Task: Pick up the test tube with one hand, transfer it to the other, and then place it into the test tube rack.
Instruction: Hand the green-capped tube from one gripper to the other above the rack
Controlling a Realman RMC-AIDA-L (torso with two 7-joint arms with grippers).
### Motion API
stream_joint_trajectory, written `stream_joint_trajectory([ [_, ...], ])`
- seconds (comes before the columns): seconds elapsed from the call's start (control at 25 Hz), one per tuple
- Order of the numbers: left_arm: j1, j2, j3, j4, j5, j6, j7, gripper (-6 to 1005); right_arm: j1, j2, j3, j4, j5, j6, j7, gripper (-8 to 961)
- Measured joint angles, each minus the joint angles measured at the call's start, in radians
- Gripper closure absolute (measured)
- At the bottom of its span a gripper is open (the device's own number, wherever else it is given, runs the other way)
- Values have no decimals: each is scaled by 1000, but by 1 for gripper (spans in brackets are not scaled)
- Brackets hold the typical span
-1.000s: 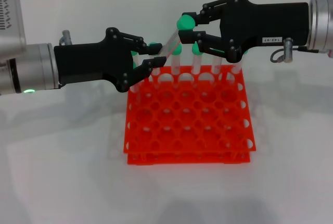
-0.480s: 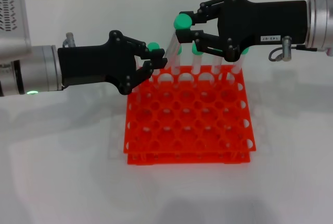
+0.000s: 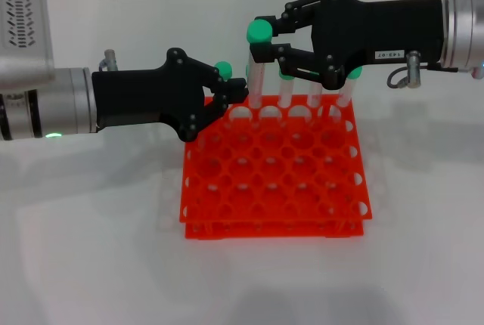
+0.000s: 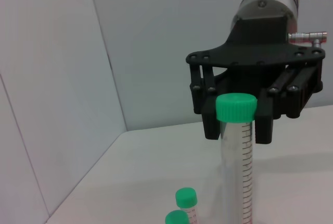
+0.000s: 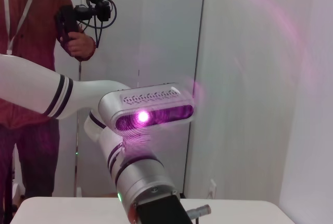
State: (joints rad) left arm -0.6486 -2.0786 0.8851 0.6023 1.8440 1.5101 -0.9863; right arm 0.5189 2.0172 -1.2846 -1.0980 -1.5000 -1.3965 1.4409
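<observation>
While right gripper (image 3: 262, 45) fingers clamp the test tube (image 3: 255, 75) cap, upper centre | tube upright over test tube rack (image 3: 274, 170) back row | left gripper (image 3: 236, 92) fingers closed, empty, just left.

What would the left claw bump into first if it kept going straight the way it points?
Probably the test tube held by the right claw. The left claw points toward the robot's right, its tips right beside the tube's lower part above the test tube rack. Depth is hard to judge.
</observation>
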Motion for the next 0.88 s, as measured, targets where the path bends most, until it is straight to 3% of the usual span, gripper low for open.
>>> stream_joint_trajectory([
  [0.4, 13, -1, -2, 12, -9, 2, -17, 857, -2, 0, -1, -1, 0, 6, 1, 704],
  [0.64, 62, -2, -2, 27, -117, 10, -38, 807, -3, -1, -1, -1, 0, 9, 5, 704],
  [0.88, 108, -2, 1, 110, -131, 12, -116, 642, -4, -2, 2, -1, 0, 10, 13, 703],
])
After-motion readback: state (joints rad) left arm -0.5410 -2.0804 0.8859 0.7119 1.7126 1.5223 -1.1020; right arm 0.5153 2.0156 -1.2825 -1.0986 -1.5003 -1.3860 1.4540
